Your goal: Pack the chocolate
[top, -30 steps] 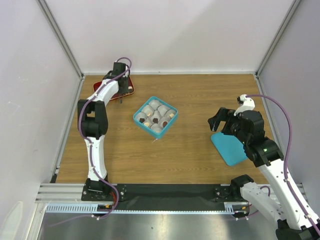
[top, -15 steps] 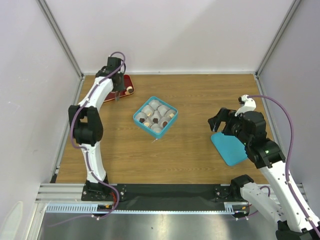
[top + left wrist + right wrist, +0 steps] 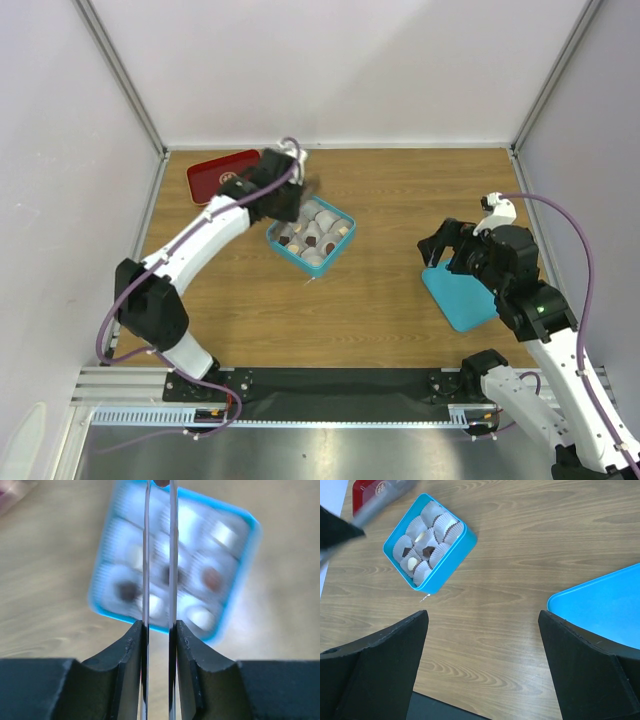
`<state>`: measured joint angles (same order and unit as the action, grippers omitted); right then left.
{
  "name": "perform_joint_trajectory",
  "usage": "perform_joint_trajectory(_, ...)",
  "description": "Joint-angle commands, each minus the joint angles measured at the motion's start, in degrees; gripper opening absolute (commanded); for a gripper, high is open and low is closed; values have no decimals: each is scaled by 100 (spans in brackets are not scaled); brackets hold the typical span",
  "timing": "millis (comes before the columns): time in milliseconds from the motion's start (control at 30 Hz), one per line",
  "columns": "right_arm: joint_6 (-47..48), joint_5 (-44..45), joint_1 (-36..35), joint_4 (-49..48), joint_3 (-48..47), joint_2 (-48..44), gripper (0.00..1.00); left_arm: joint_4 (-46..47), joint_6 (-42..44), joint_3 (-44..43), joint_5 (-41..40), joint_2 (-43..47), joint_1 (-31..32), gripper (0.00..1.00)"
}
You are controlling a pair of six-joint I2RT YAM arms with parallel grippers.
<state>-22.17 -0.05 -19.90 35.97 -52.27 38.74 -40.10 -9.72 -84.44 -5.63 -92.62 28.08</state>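
Left gripper (image 3: pixel 160 487): two long thin blades drawn almost together, pinching a small dark brown chocolate piece (image 3: pixel 161 482) at their tips, right at the top edge of the left wrist view.
Left gripper position: above the far-left part of the square teal box (image 3: pixel 338 252), with the arm stretched diagonally across the wooden table (image 3: pixel 400 190).
Box contents: white crinkled paper cups (image 3: pixel 402 544) fill the box in a grid; several hold round chocolate pieces (image 3: pixel 427 551), some dark brown and some light tan, while other cups look unfilled.
Left wrist view: the box beneath the blades is blurred, so how many cups are filled cannot be told from it.
Red rectangular tray with gold emblem (image 3: pixel 205 180): at the far-left corner of the table, near the box but apart from it; whether any chocolate lies on it cannot be told.
Right gripper (image 3: pixel 481 615): its two broad black fingers stand wide apart, holding nothing.
Right gripper position: on the right side of the table, well apart from the box, over the far-left edge of the flat teal lid (image 3: pixel 465 305).
Lid: lies flat on the wood on the right; the fingers do not touch it.
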Motion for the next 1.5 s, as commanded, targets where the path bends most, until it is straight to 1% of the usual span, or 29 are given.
perform_joint_trajectory(0, 20, -3, 21, 51, -257, -104, 99, 81, -188, 270, -17, 340, 460, 34)
perform_joint_trajectory(133, 38, -3, 21, 139, -301, -147, 99, 177, -268, 533, -61, 473, 673, 34)
perform_joint_trajectory(200, 46, 145, 21, 156, -301, -165, 99, 265, -294, 639, -26, 508, 717, 34)
perform_joint_trajectory(300, 38, 155, 21, 156, -292, -156, 99, 248, -399, 806, -123, 525, 761, 34)
perform_joint_trajectory(467, 46, 155, 21, 113, -240, -139, 99, 459, -426, 1044, -35, 552, 831, 34)
perform_joint_trajectory(833, 47, 216, 21, 121, -240, -174, 99, 512, -417, 895, -158, 271, 884, 35)
perform_joint_trajectory(1000, 64, 216, 21, 104, -231, -165, 99, 477, -400, 816, -298, 113, 937, 39)
perform_joint_trajectory(1300, 46, 173, 21, 16, -152, -156, 99, 477, -408, 666, -360, 7, 937, 41)
perform_joint_trajectory(1467, 64, 199, 21, -2, -143, -156, 99, 363, -329, 333, -413, -54, 937, 44)
